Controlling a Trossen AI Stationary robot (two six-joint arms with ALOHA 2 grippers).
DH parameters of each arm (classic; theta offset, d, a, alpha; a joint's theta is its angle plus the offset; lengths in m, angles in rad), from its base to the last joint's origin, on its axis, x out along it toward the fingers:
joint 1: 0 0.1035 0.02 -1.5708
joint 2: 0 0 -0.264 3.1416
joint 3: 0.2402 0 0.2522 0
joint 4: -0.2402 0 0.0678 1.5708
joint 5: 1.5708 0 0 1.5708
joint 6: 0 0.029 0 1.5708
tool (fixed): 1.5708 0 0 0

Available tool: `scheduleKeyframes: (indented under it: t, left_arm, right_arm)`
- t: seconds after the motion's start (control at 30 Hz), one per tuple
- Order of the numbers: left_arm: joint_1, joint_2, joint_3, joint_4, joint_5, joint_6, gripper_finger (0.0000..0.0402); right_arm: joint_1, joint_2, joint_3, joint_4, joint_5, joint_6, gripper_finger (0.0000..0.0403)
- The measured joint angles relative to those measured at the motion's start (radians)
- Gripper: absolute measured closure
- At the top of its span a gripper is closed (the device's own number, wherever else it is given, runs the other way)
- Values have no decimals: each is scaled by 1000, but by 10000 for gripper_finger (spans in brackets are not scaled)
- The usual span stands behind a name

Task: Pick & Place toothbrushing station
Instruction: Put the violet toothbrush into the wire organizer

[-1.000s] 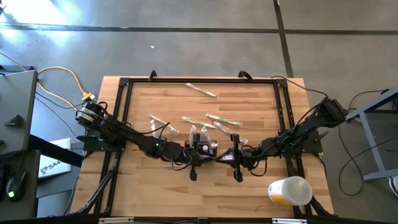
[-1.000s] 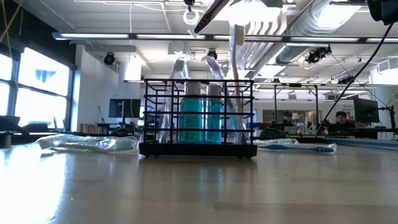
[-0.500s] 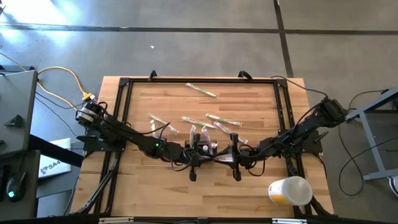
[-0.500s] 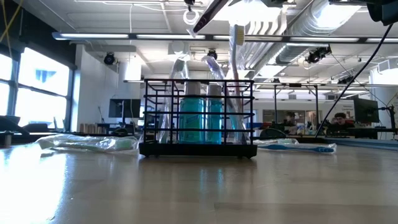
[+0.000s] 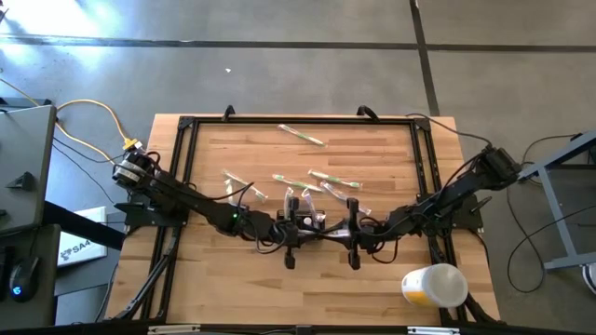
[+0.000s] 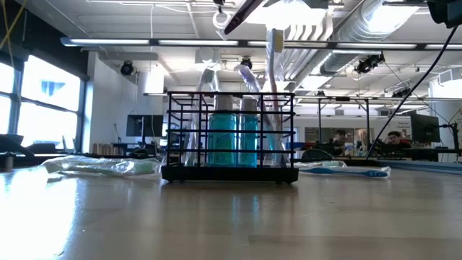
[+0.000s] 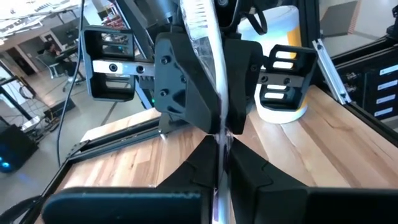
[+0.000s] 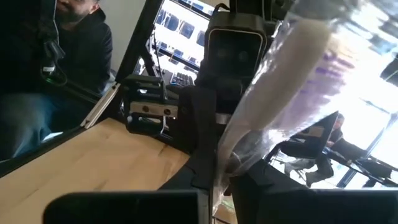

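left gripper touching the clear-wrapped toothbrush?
Touching. Left wrist view: left gripper is shut on the clear-wrapped toothbrush, its wrapper pinched between the dark fingers.

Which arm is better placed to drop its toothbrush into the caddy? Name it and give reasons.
Probably left: the left fingers pinch a wrapped toothbrush right beside the caddy; the right fingers, holding the same toothbrush, sit farther aside.

My overhead camera looks straight down on the surface; my low one, level, shares its mid-frame caddy; wrist cameras sit close.
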Motion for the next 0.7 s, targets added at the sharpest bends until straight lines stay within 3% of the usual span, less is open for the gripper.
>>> scheduleKeyframes:
  t: [0.13,0.47,0.7]
  left_arm:
    - [-1,0,0,9,8,-4,355]
    - [-2,0,6,15,-75,-262,282]
    - [-1,0,6,-15,-33,-178,262]
  right_arm:
    - [11,-10,0,-8,2,-3,384]
    - [32,-29,-1,-38,25,-2,384]
    - [33,-29,-1,-46,29,-3,384]
